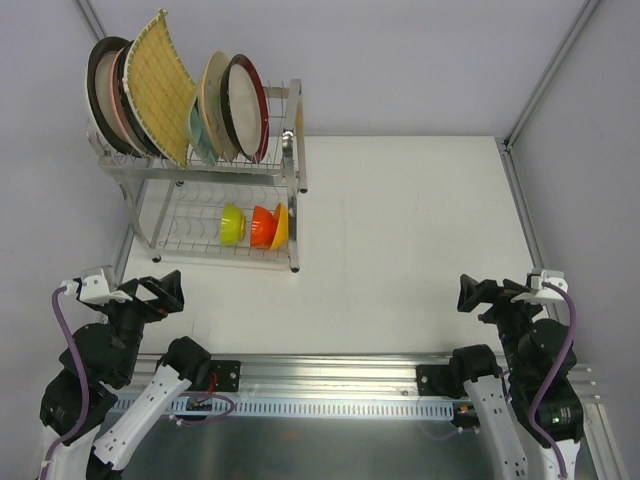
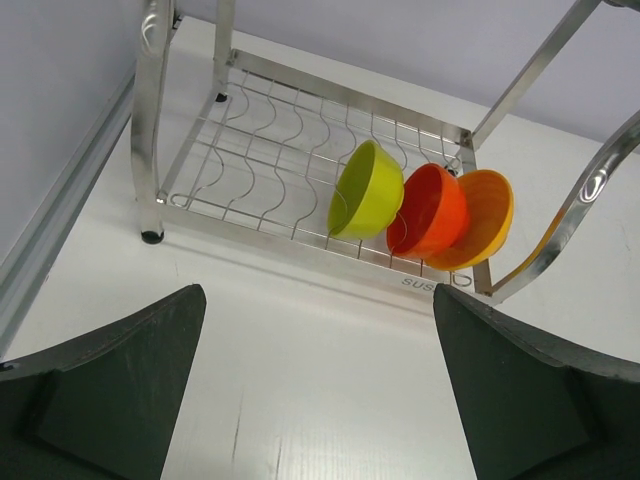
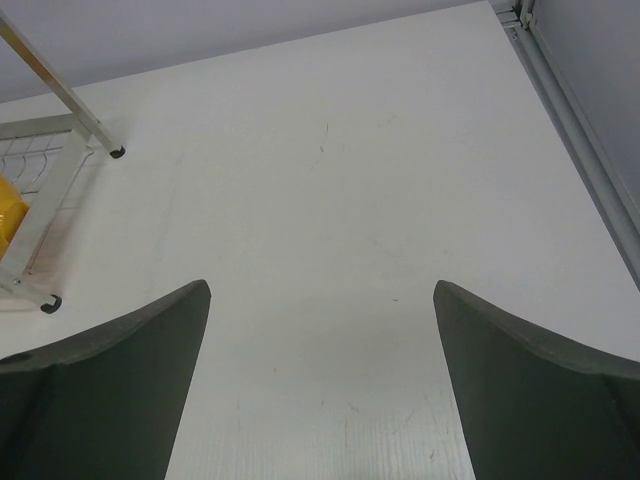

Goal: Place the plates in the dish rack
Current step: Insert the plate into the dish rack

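The silver wire dish rack [image 1: 294, 150] stands at the far left of the table. Its top tier holds several plates on edge: a dark-rimmed cream plate [image 1: 101, 85], a pink-and-white one [image 1: 124, 100], the yellow woven square [image 1: 163, 85], a pale teal dish [image 1: 201, 135], a beige plate [image 1: 214, 100] and a red-rimmed plate [image 1: 246, 105]. My left gripper [image 1: 168, 292] is open and empty near the table's front left, below the rack. My right gripper [image 1: 470, 294] is open and empty at the front right. The left wrist view shows the rack's lower tier [image 2: 260, 130].
Green [image 1: 232, 224], orange [image 1: 262, 226] and yellow [image 1: 280, 226] bowls stand in the rack's lower tier; they also show in the left wrist view as green [image 2: 366, 190], orange [image 2: 430, 210] and yellow [image 2: 485, 215]. White walls and metal rails [image 1: 522, 210] bound the table.
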### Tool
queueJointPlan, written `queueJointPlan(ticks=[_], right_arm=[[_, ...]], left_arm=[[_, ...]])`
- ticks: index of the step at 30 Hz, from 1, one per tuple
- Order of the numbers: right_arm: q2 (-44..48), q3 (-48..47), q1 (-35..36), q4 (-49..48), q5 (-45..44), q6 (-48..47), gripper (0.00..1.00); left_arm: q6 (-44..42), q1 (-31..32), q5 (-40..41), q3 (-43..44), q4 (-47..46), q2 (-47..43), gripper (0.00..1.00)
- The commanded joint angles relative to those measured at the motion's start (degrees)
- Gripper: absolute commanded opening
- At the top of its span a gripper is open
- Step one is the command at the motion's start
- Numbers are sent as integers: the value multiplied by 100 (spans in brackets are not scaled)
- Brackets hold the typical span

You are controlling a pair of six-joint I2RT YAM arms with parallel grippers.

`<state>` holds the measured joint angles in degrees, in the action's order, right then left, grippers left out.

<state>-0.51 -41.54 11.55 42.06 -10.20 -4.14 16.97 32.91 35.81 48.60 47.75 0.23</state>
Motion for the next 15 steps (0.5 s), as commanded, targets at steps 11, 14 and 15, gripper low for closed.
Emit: queueJointPlan(ticks=[11, 14, 15], right_arm=[[280, 93, 137, -383, -255, -122, 99], [254, 85, 137, -383, -281, -104, 99], [236, 93, 137, -383, -281, -96, 100]], left_arm=[[315, -21, 391, 18, 121, -963, 99], [333, -30, 391, 9, 130, -963, 99], [333, -30, 400, 1, 121, -963, 99]])
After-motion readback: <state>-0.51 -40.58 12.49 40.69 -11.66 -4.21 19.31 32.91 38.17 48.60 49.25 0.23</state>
